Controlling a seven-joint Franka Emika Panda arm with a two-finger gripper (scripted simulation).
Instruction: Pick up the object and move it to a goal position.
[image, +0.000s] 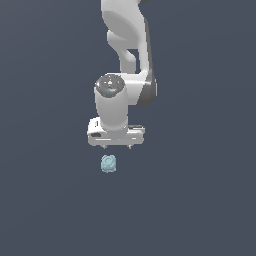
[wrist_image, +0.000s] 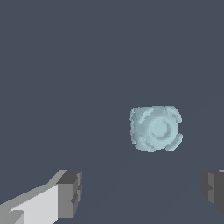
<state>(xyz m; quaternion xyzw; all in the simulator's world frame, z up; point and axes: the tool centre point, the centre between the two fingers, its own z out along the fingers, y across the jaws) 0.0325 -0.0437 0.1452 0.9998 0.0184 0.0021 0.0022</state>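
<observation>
The object (image: 108, 163) is a small pale teal-blue lumpy blob lying on the dark grey floor, just below the white gripper (image: 117, 147) in the exterior view and slightly toward that view's left. The gripper hangs above the floor with its two small fingertips spread wide and nothing between them. In the wrist view the object (wrist_image: 155, 128) shows a round recess in its face and lies beyond the gap between the two grey fingertips (wrist_image: 70, 193), nearer the right-hand one, apart from both.
The dark grey floor (image: 200, 200) fills the scene all round. The white arm (image: 127, 45) rises from the gripper toward the top of the exterior view. No other things show.
</observation>
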